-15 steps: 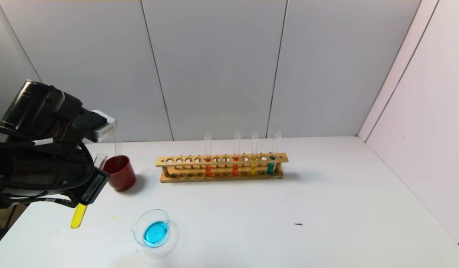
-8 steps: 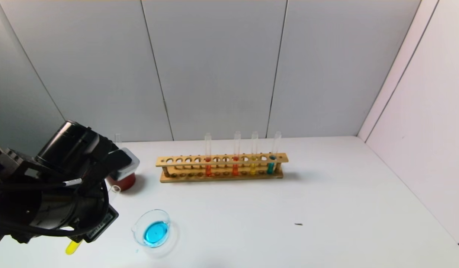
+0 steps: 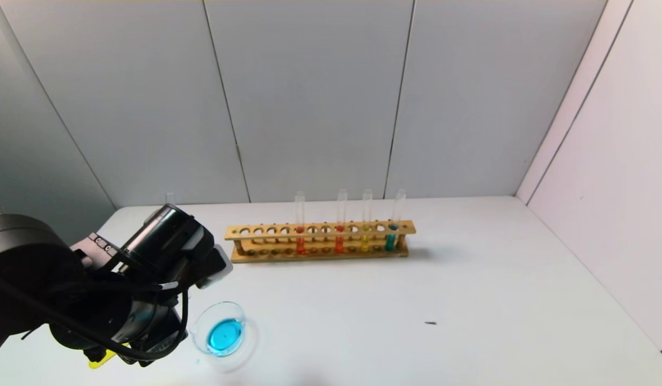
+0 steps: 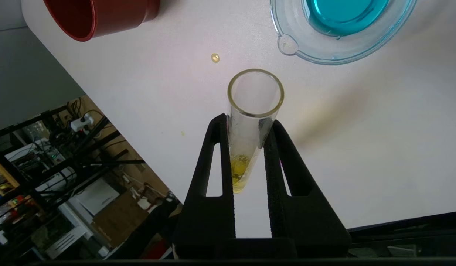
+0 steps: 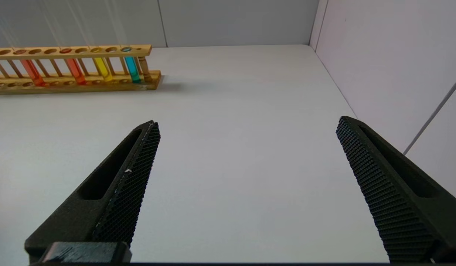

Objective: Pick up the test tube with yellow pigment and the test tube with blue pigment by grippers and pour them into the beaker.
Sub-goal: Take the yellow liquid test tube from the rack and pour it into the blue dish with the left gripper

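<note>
I see my left gripper (image 4: 246, 125) clamped on the test tube with yellow pigment (image 4: 250, 122), its open mouth pointing toward the beaker (image 4: 339, 37) just ahead. My right gripper (image 5: 246, 147) hangs spread wide over the table (image 5: 231, 129).

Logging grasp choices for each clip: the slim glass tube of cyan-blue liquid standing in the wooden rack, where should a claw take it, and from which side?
Grip the bare glass of the slim glass tube of cyan-blue liquid above the wooden rack, coming from the front. It stands nearly upright, liquid low, with a yellow-liquid tube close beside. The open right claw is free; the left claw holds another tube.
</note>
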